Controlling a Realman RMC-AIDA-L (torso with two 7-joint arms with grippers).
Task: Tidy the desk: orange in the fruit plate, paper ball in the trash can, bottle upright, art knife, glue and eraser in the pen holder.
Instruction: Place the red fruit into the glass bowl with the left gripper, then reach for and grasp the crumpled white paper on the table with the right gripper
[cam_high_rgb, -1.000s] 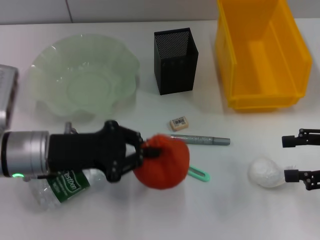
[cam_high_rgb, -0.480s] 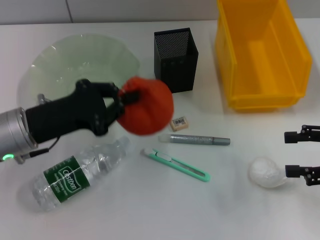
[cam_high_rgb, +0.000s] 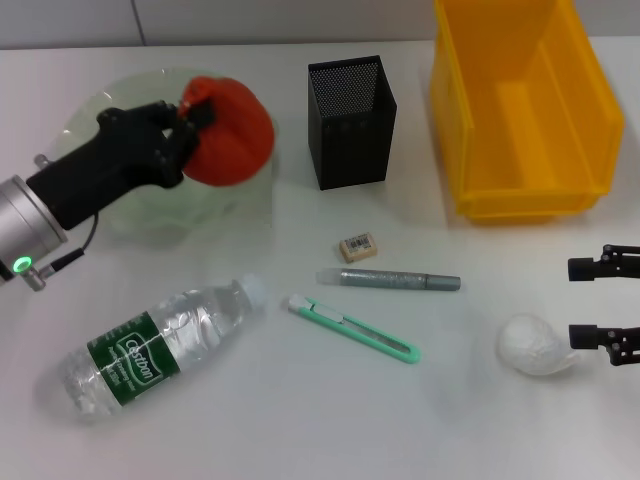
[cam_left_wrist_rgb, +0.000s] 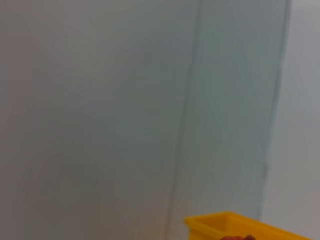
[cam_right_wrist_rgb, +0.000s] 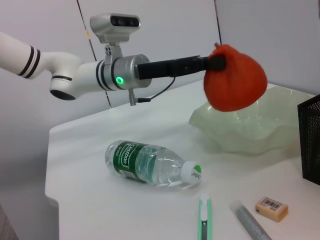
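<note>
In the head view you see the left gripper (cam_high_rgb: 185, 125) clamped on the side of the orange (cam_high_rgb: 228, 132) and holding it in the air over the fruit plate (cam_high_rgb: 250, 195), near its side toward the pen holder (cam_high_rgb: 350, 122). It grips the orange from the side, I judge, so that the fruit can go straight down into the bowl. The water bottle (cam_high_rgb: 160, 345) lies on its side on the table (cam_high_rgb: 300, 420). The eraser (cam_high_rgb: 357, 246), the glue stick (cam_high_rgb: 388, 279) and the art knife (cam_high_rgb: 352, 328) lie close together in front of the pen holder. The right gripper (cam_high_rgb: 605, 305) waits at the right edge with its jaws apart and holds nothing, and the paper ball (cam_high_rgb: 536, 345) sits just beside its lower finger. The yellow bin (cam_high_rgb: 520, 110) stands behind it.

The left wrist view gives you little: mostly a blurred pale surface, with one corner of the yellow bin (cam_left_wrist_rgb: 235, 225).

The right wrist view shows you clearly that the orange (cam_right_wrist_rgb: 234, 79) hangs above the fruit plate (cam_right_wrist_rgb: 250, 135) and does not touch it. Here the bottle (cam_right_wrist_rgb: 150, 164) lies flat, and the art knife (cam_right_wrist_rgb: 204, 220), glue stick (cam_right_wrist_rgb: 250, 222) and eraser (cam_right_wrist_rgb: 271, 207) are not yet collected.
</note>
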